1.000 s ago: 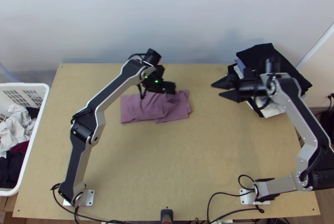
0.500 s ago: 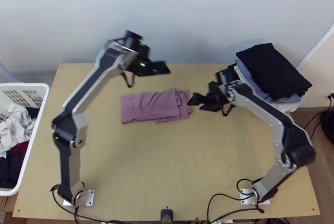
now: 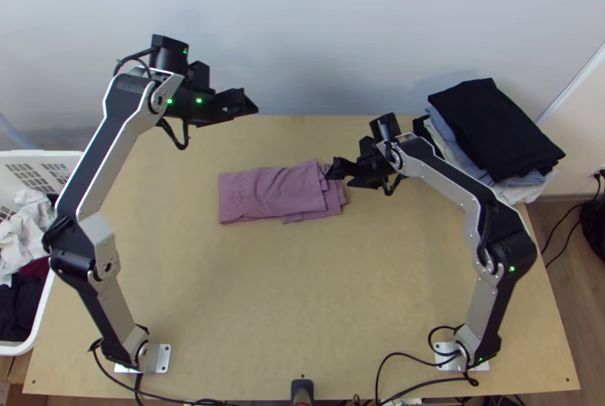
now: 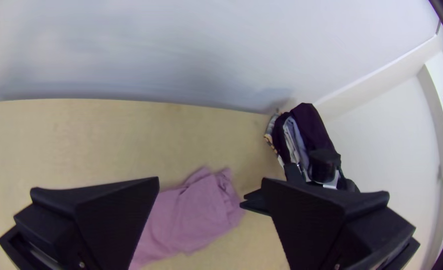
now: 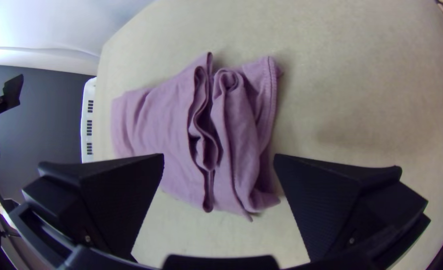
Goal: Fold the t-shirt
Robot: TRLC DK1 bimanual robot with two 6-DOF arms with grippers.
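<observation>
Left tool [image 3: 246, 105] has swung away from soft, creased mauve t-shirt [image 3: 272, 193]

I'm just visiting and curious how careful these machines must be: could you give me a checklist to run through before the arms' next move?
1. Right claw open, gripping nothing: ok.
2. Left claw open and away from the shirt: ok.
3. Pink-purple shirt lying on the table, folded into a compact bundle: ok.
4. Layers lined up at the end nearest the right claw: not ok, they are rumpled and uneven.
5. Right claw touching the cloth: no.
6. Stack of folded clothes apart from the shirt: ok.
</observation>
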